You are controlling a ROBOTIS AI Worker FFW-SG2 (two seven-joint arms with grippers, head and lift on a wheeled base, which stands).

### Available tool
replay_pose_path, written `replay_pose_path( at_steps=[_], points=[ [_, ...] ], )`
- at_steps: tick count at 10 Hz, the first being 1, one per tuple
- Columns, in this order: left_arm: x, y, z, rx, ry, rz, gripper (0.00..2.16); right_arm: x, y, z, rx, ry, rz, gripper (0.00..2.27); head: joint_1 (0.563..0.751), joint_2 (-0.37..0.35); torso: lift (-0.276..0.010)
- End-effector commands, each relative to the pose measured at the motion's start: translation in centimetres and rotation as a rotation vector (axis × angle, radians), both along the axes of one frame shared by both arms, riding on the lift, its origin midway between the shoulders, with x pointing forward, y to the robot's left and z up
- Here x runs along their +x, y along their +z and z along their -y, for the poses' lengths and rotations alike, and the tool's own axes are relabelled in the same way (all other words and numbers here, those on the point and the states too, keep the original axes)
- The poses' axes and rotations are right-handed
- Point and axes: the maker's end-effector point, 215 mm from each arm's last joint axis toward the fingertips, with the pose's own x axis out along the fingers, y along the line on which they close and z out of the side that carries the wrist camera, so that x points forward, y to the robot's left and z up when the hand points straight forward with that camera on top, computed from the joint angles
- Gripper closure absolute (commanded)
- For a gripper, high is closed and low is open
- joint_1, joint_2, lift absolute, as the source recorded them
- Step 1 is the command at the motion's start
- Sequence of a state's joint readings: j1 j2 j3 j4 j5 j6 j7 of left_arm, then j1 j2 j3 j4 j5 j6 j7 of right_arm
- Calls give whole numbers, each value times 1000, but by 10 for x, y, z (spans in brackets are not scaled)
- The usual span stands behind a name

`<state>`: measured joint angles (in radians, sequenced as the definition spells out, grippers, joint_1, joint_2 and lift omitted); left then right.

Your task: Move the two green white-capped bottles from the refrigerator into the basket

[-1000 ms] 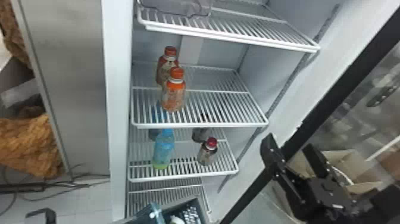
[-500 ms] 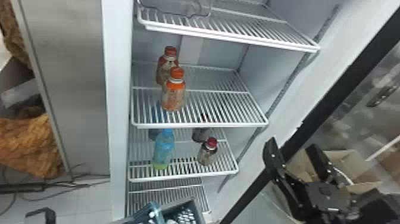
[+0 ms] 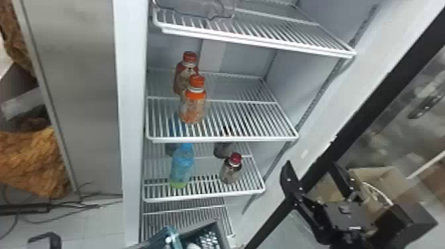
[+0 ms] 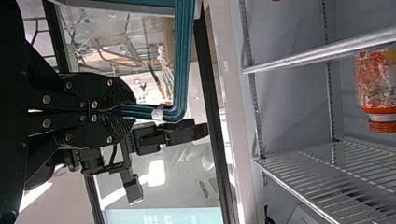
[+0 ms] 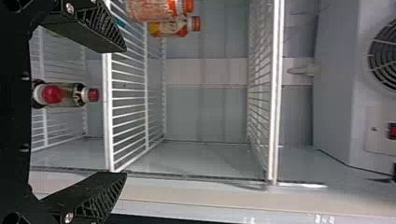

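Basket [image 3: 222, 233] is low in front of the refrigerator, tipped. Left hand [image 4: 116, 112] has its fingers clamped on the teal handle [image 4: 184, 60], so it looks like the carrier. Contents [image 3: 208, 240] are pale and shiny; could be the two green white-capped bottles, can't confirm count or caps.

Shelves, left to right: blue-capped bottle with a green base [image 3: 182, 162] stands on the lower shelf [image 3: 203, 195]; wrong cap colour, I'd leave it. Orange-capped bottle [image 3: 193, 106] is on the shelf above, red-capped bottle [image 3: 185, 71] just behind it. Dark-red-capped bottle [image 3: 231, 170] is on the lower shelf again, right side. None matches the target by cap.

Right hand [image 5: 123, 112] is at the refrigerator opening, fingers spread, nothing between them.

My read: either both targets are in and it's time to finish, or right hand is between picks. Can't settle which from here. Next move: check the basket first. If both are in, back right hand out past the shelf edges and keep the basket level. If one is missing, find it, line up square on its body and pinch. Main risks: grabbing the green-based lookalike, or basket swinging on its handle.
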<state>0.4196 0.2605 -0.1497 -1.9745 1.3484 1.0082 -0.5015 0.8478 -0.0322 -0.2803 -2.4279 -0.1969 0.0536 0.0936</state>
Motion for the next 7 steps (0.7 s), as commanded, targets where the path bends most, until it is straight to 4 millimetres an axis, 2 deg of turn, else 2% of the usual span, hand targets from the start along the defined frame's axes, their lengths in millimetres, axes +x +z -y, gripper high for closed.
replay_pose_path(
  at_steps=[1,7],
  points=[
    [-1,0,1,-2,-2,-1,1213,2,-5,0,-3,0,-19,94,695,-350,-4],
    [-1,2,3,-6,-7,2,1213,2,3,-3,-13,6,-7,94,695,-350,-4]
  ],
)
